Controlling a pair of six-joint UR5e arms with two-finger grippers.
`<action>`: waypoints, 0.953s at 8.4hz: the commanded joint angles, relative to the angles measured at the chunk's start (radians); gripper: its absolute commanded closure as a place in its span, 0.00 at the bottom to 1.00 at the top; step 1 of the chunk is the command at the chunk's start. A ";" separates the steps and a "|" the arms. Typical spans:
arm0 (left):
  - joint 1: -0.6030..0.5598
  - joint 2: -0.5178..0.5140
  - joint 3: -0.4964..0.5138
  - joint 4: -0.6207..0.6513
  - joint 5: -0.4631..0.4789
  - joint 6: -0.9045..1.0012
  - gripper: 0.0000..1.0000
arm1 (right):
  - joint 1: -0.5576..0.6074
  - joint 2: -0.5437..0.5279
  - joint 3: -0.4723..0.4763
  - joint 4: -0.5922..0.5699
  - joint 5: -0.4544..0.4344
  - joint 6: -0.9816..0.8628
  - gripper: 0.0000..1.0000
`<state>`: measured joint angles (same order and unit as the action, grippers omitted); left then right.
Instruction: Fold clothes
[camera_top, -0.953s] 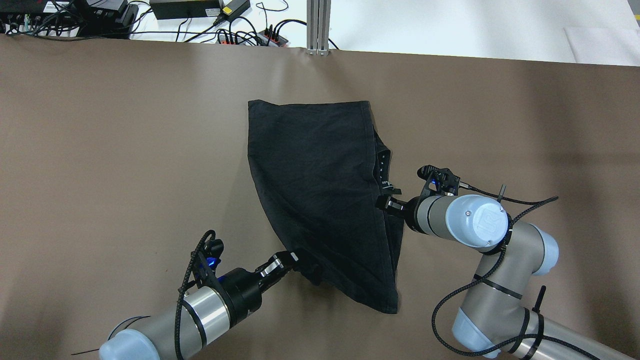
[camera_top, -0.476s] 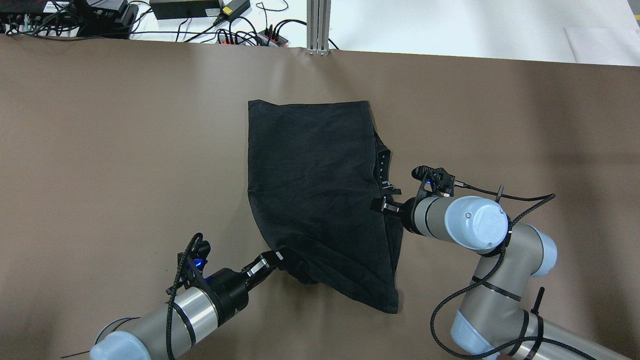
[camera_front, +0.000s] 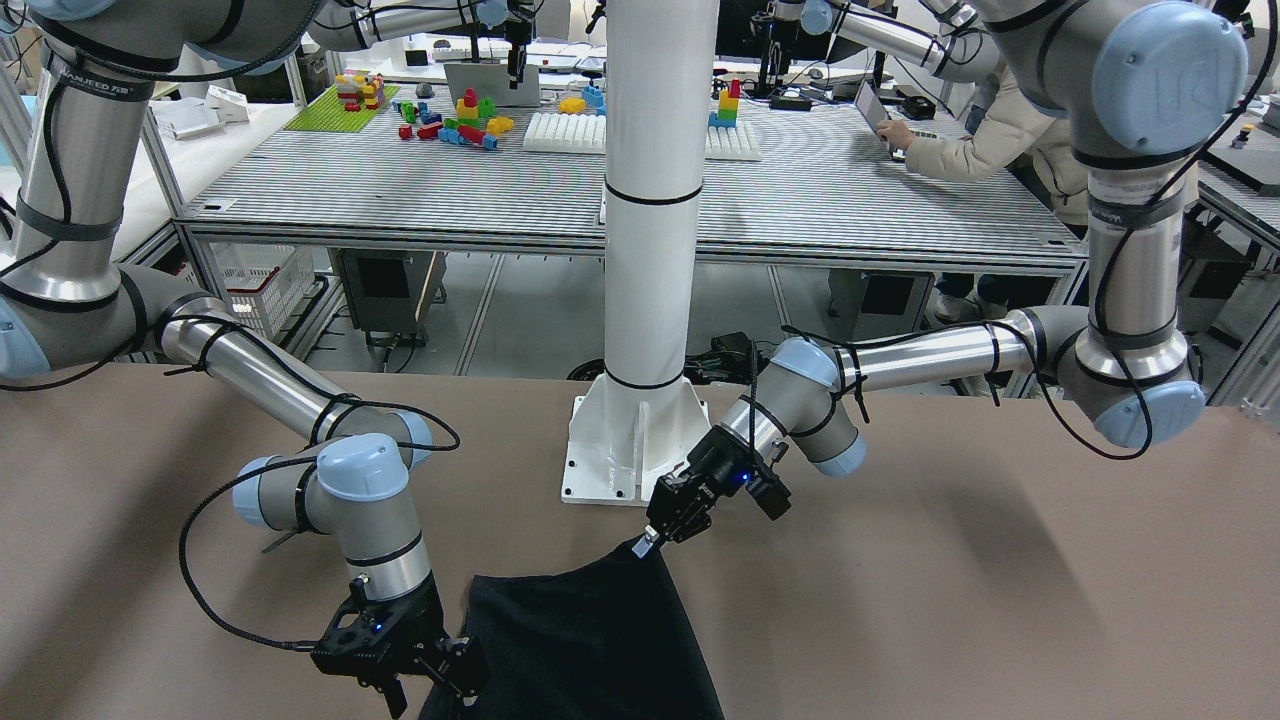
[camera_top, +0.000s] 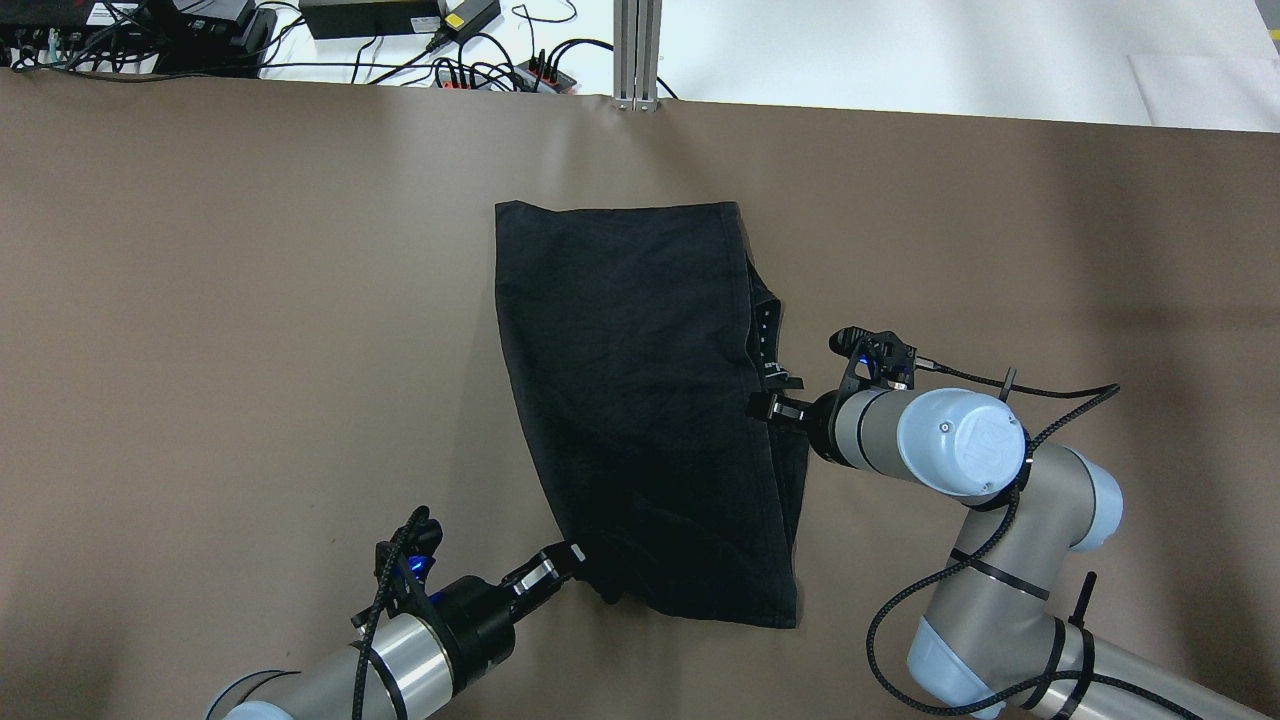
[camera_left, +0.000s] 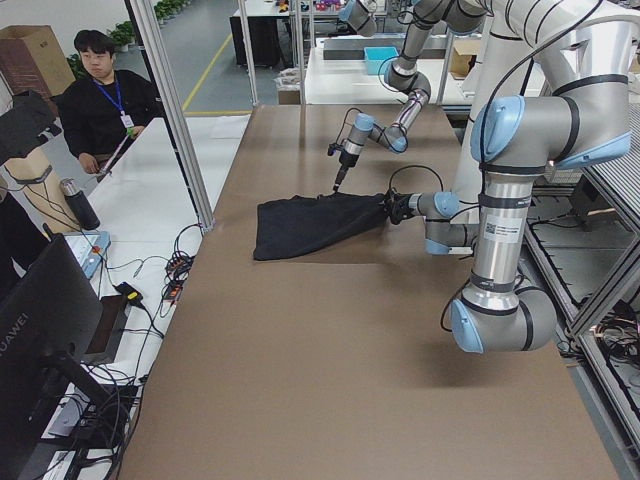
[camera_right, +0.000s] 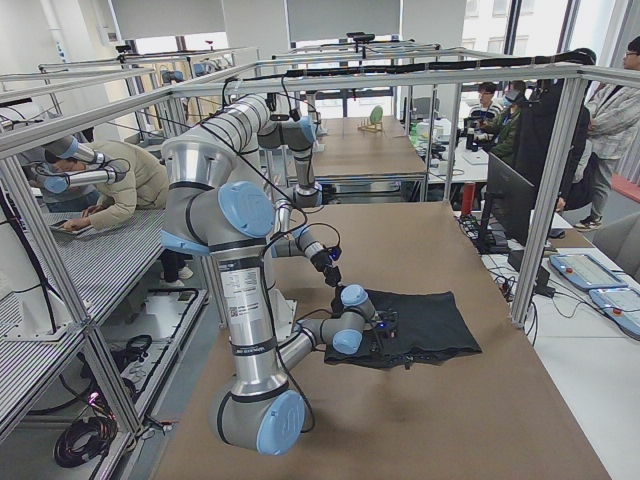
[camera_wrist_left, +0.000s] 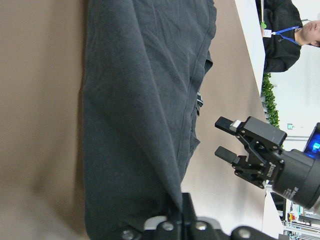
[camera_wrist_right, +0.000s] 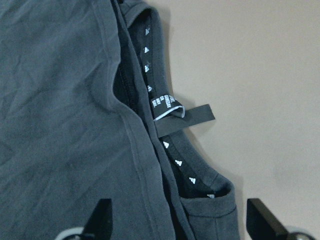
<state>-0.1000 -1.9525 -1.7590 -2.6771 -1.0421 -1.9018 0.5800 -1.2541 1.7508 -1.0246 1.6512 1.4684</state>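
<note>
Here's the clothes (camera_top: 630, 380), one dark piece spread on the brown surface (camera_top: 250, 300), and both arms are at it. The left arm (camera_top: 440, 630) has its jaws pinched tight on the near corner of the fabric. The wrist view shows cloth running straight into the closed jaws, and the front view shows that corner drawn up into a small peak. The rest of the garment stretches away ahead of those jaws and lies mostly flat.

The right arm (camera_top: 900, 440) has its jaws spread wide and gripping nothing. They hover at the garment's side edge. The end of the black neckband (camera_wrist_right: 160, 100) sits in the gap between them, and its loose label (camera_wrist_right: 182, 115) lies just beyond their tips. I can't tell whether they touch the cloth.

By my reading, this is the take-hold stage of a fold, with one corner secured and the second grasp not yet made. The next move calls for the right jaws to settle onto that edge and close on every layer there, not only the neckband. Then both arms would need to lift and carry together so the fabric stays taut and the fold lands square. If they move unevenly, the loose layers by the neckband could bunch.
</note>
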 joint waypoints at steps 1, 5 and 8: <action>0.002 -0.014 0.024 -0.001 -0.015 0.003 1.00 | -0.002 -0.007 -0.001 0.001 -0.004 -0.002 0.06; -0.007 -0.023 0.029 0.000 -0.015 0.013 1.00 | 0.118 -0.007 -0.019 -0.006 0.007 -0.079 0.06; -0.006 -0.025 0.056 -0.004 -0.003 0.016 1.00 | 0.124 -0.001 -0.051 -0.003 0.009 -0.083 0.06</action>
<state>-0.1054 -1.9774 -1.7259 -2.6776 -1.0542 -1.8880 0.6978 -1.2584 1.7108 -1.0295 1.6578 1.3871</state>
